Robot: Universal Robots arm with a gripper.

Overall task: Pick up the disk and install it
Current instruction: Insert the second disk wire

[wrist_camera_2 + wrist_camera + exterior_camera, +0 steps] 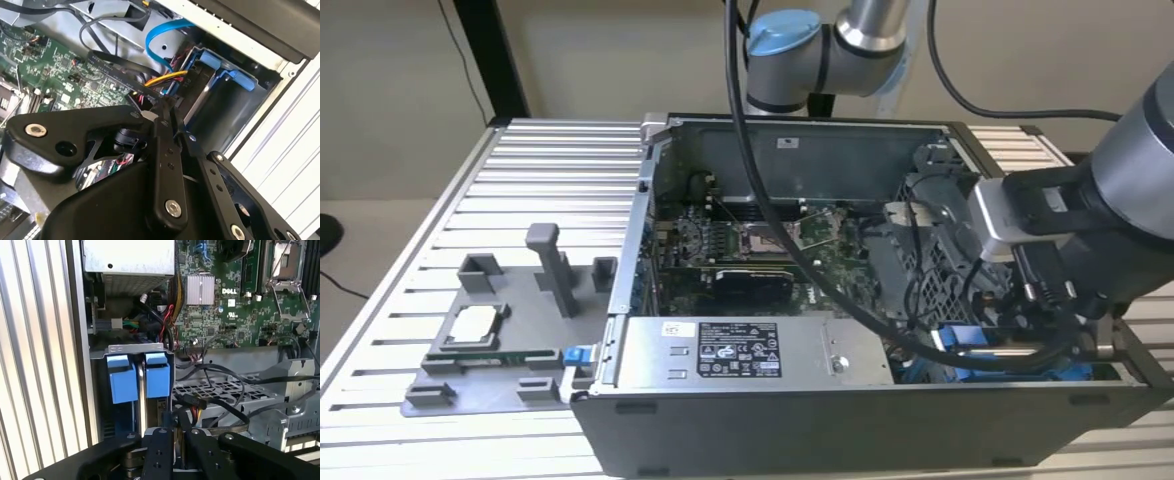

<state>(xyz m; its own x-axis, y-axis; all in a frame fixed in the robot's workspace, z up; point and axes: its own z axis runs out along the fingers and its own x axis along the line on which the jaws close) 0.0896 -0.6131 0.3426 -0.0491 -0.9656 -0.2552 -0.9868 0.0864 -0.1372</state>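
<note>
Ribbed aluminium forms the table (pixel 480 180), which carries an open computer case (pixel 854 440) and, towards the exterior view's left, a grey fixture (pixel 494 380) with upright posts and a small square chip (pixel 476 322) resting on it. Inside the case lie a green motherboard (pixel 761 240), a grey power supply (pixel 747 350) with a black label along the near wall, and a tangle of black cables (pixel 947 300). The arm (pixel 1134 180) reaches down into the corner of the case at the exterior view's right. The disk (pixel 141 400) stands on edge in the drive bay there, its thin metal edge showing between two blue bracket tabs (pixel 121 378); a blue data cable (pixel 165 35) curves above the bay. The gripper (pixel 175 432) sits just over the disk's rear end, jaws drawn close together with only a narrow slot between them; whether they pinch the disk edge cannot be told.
</note>
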